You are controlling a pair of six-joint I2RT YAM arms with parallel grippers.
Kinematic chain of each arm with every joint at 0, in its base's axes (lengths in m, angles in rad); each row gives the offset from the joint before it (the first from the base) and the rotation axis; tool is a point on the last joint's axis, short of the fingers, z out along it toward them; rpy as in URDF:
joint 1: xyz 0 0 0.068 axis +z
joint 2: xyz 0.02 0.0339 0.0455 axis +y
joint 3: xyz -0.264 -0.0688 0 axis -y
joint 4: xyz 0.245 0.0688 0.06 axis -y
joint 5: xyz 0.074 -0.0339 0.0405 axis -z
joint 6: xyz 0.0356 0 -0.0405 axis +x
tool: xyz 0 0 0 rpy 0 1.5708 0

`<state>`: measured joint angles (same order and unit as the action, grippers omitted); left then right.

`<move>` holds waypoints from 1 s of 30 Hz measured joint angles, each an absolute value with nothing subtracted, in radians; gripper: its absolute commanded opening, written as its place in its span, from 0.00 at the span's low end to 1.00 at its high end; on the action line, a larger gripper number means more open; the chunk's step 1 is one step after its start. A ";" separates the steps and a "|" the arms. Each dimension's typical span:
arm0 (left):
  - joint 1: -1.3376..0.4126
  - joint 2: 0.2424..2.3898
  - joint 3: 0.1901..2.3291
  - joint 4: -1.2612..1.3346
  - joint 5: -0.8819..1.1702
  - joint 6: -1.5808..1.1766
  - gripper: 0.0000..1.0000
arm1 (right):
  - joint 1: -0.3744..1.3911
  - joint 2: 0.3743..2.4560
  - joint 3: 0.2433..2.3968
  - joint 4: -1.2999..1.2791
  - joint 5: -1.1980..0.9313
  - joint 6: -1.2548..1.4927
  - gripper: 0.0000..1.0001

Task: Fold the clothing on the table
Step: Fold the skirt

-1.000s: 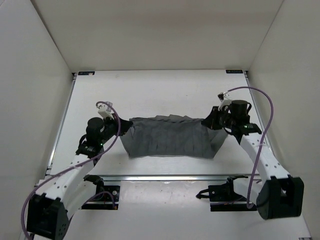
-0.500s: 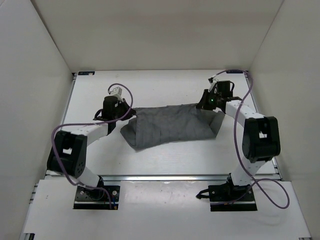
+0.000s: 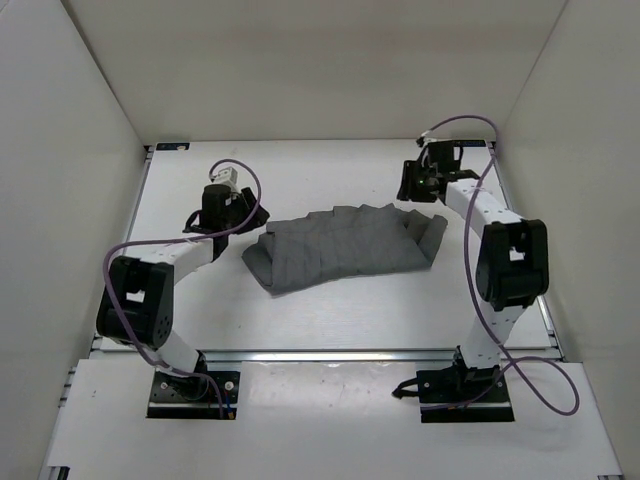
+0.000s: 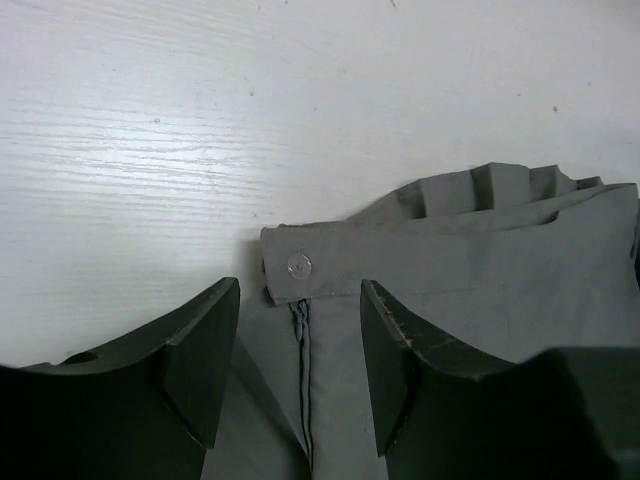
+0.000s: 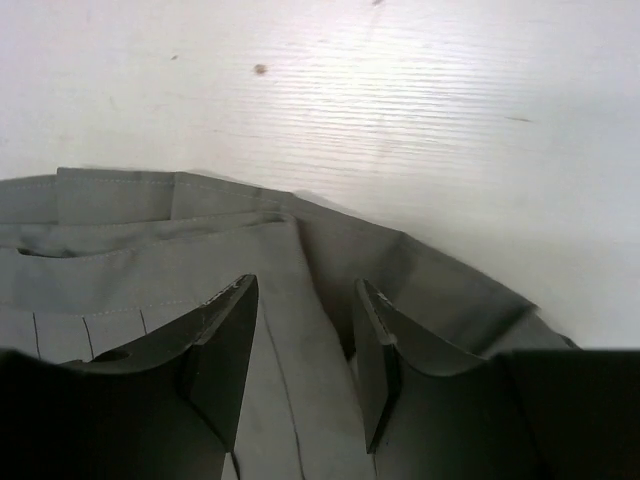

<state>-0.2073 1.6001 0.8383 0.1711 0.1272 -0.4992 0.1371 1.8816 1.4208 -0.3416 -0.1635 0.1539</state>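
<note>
Clothing (image 3: 340, 247) lies bunched at mid-table (image 3: 330, 170). My left gripper (image 3: 238, 212) hangs toward the table's left side and my right gripper (image 3: 415, 185) toward its far right. On the left wrist I see the jaws parted, holding nothing. The right wrist shows the same.

Parted right pincer (image 5: 303, 300) above grey clothing (image 5: 150, 235) on white table (image 5: 420, 100)

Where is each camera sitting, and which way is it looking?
Top camera: up high behind the robot, looking down at the table and grey skirt; the left arm and right arm show whole.
Left wrist camera: on the left arm, looking down past the open left gripper at a button on the skirt.
Right wrist camera: on the right arm, looking down past the open right gripper at the skirt's edge.
All three share the skirt and table.
</note>
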 measured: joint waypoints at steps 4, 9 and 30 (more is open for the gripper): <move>-0.205 1.518 0.839 0.109 0.112 -0.487 0.61 | 0.061 1.778 1.360 -0.360 -0.151 0.183 0.40; -0.207 1.416 0.813 0.033 0.097 -0.514 0.56 | -0.054 1.667 1.206 -0.375 -0.136 0.216 0.41; -0.209 1.339 0.633 -0.161 0.099 -0.546 0.54 | -0.107 1.734 1.071 -0.403 -0.153 0.297 0.41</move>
